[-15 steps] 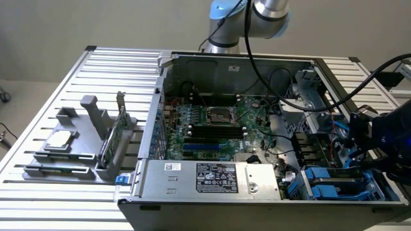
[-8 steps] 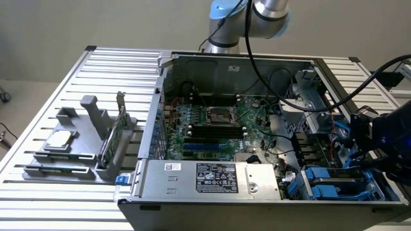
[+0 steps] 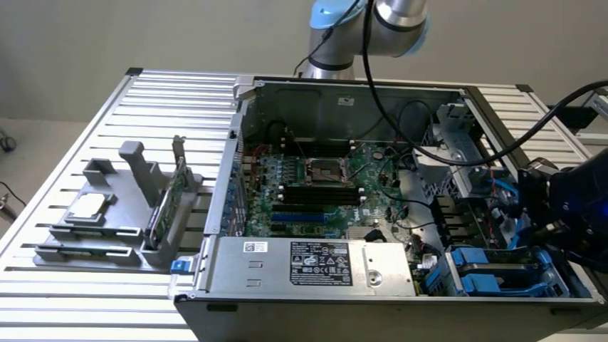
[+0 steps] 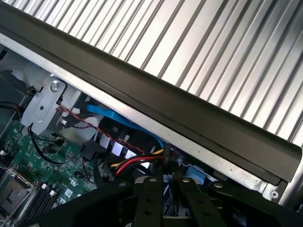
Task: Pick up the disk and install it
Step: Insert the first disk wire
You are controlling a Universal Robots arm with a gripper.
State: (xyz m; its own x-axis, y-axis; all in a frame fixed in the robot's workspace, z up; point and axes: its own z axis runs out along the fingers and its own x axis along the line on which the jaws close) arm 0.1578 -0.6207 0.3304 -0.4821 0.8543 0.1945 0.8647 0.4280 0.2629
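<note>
Your gripper (image 4: 165,201) hangs black-linked just inside the side wall of the open computer case (image 4: 189,111), over the corner where red, yellow and black wires (image 4: 135,163) run along the metal. It is nearly closed, but you cannot tell from either view whether it is grasping anything. A sliver of blue plastic shows directly beneath it, too little to name. Beyond the wall the ribbed aluminium table (image 4: 213,42) stretches away. In the exterior view the arm (image 3: 380,21) reaches down from behind the case, its dark wrist end (image 3: 570,203) poised above the case's corner at the exterior view's lower right, with a black cable (image 3: 475,155) looping across to it. The disk (image 3: 475,274), framed in its bright blue carrier, sits low in that same corner of the case, just beside the silver power supply (image 3: 314,263) and just below the wrist end. The green motherboard (image 3: 323,182) lies flat in the middle of the case. Well apart, on the table at the exterior view's left, a grey fixture (image 3: 114,178) carries a small square silver chip (image 3: 87,208) and, standing on edge beside the case wall, a thin green circuit card (image 3: 169,199).
</note>
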